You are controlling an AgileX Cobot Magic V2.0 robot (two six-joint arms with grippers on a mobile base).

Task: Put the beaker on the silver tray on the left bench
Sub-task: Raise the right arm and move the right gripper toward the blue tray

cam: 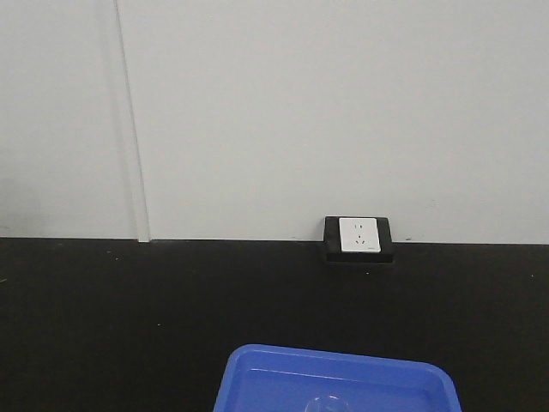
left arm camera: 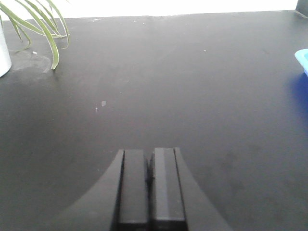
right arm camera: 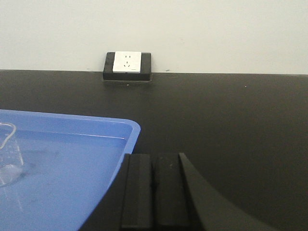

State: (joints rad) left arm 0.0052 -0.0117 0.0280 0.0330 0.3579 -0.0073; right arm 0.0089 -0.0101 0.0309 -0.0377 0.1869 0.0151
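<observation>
A small clear glass beaker (right arm camera: 8, 154) stands in a blue plastic tray (right arm camera: 72, 192) at the left of the right wrist view; only its rim (cam: 330, 403) shows at the bottom of the front view. My right gripper (right arm camera: 153, 161) is shut and empty, low over the black worktop beside the tray's right rim, to the right of the beaker. My left gripper (left arm camera: 149, 156) is shut and empty above bare black worktop. The silver tray and the left bench are out of view.
A white wall socket in a black frame (cam: 358, 239) sits at the back of the black worktop (cam: 129, 318) against the white wall. A white pot with green leaves (left arm camera: 29, 29) stands at the far left of the left wrist view. The blue tray's corner (left arm camera: 302, 60) shows at the right.
</observation>
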